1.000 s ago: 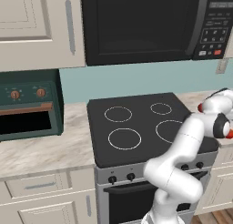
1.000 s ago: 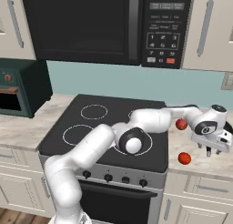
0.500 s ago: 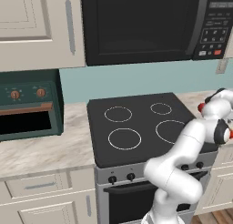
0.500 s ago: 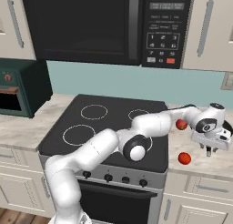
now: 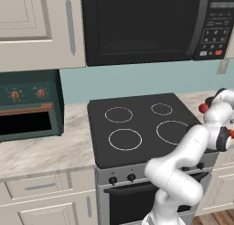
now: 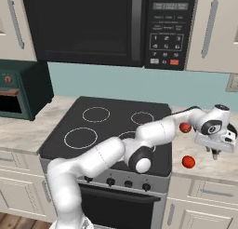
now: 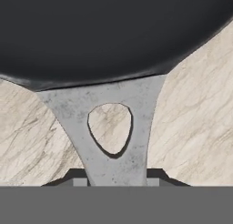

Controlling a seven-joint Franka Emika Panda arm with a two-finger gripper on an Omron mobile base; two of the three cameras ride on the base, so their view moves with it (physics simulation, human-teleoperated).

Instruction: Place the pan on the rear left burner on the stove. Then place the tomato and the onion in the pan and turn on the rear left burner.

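We see the stove (image 5: 151,128) set between two stretches of counter, with the microwave (image 5: 151,25) hanging above it. The rear left burner (image 5: 118,114) lies behind the front left ring and left of the small rear right ring. On the left counter (image 5: 45,148) the countertop oven (image 5: 27,105) stands against the wall, beside the stove. To the right of the stove, on the right counter (image 6: 204,165), we find the gripper (image 6: 214,153) low over the surface, with one round item (image 6: 185,127) behind and to its left and another (image 6: 188,162) in front, nearer the counter edge. In the hand view the pan (image 7: 113,32) rests on the counter, its handle (image 7: 116,127) running toward the fingertips (image 7: 157,175), which stand on either side of it.
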